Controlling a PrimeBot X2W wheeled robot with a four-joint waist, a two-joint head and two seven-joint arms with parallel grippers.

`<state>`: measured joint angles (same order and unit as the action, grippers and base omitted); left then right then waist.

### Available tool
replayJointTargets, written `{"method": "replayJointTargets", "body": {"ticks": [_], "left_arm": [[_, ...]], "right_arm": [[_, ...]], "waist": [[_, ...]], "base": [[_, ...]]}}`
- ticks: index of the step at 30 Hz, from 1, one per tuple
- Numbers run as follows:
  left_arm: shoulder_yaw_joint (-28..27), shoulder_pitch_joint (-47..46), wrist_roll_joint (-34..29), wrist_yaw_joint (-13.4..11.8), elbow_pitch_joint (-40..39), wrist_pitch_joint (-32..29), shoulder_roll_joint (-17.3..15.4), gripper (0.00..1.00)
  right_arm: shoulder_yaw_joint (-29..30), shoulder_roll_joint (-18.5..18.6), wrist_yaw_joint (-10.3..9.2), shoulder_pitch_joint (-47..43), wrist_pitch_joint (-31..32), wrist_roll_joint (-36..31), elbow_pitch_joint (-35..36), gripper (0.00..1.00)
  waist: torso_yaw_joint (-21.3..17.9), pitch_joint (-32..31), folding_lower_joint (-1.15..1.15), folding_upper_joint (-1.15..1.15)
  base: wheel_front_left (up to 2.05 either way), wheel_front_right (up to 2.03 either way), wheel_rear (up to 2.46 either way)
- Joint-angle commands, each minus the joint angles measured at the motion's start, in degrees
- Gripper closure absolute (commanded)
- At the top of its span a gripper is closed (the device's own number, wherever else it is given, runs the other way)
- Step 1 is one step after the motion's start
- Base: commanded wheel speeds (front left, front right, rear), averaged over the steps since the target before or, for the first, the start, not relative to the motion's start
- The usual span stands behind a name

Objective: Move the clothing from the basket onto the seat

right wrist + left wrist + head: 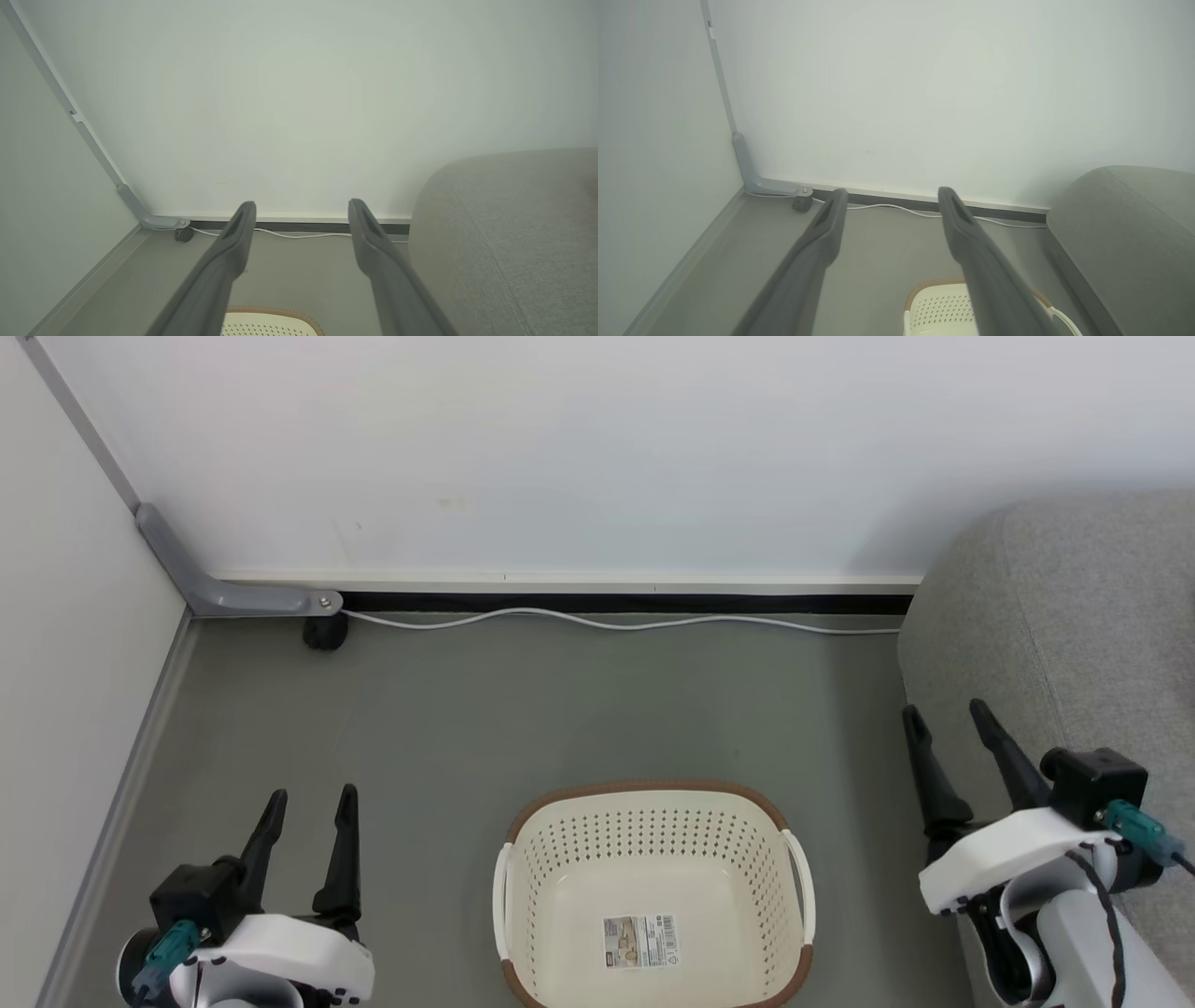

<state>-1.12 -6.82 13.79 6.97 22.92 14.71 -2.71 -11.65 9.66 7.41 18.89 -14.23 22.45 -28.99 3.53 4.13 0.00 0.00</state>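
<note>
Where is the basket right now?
Head view, bottom centre: the basket sits on the floor between the left gripper and right gripper, with the sofa to its right.

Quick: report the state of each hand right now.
Left hand: open, holding nothing.
Right hand: open, holding nothing.

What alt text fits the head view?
A cream laundry basket, bare inside except for a label on its base, sits on the grey floor between the open left gripper and the open right gripper. A grey sofa stands at the right edge; a white cable runs along the wall behind.
</note>
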Motion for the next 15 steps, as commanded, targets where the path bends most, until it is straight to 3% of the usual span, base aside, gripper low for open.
{"method": "replayJointTargets", "body": {"ticks": [1, 9, 15], "left_arm": [[-2.39, -0.12, -0.76, -0.31, -1.82, 0.29, -0.62, 0.00], [-5.94, 4.21, -2.20, -0.84, -3.33, 0.29, -0.24, 0.00], [-5.57, 5.88, -2.34, -1.13, -4.45, 0.29, -0.19, 0.00]], "right_arm": [[-1.28, -0.14, 0.08, -0.62, -0.76, -0.78, 1.75, 0.00], [-1.37, -2.11, 0.08, -4.91, -0.76, -1.59, 1.70, 0.00], [-0.48, -2.45, 0.08, -6.17, -0.76, -2.90, 2.36, 0.00]], "waist": [[0.48, -0.93, 0.00, 0.00], [0.38, -3.74, 0.00, 0.00], [0.47, -4.51, 0.00, 0.00]], "base": [[0.00, 0.00, 0.00], [0.00, 0.00, 0.00], [0.00, 0.00, 0.00]]}}
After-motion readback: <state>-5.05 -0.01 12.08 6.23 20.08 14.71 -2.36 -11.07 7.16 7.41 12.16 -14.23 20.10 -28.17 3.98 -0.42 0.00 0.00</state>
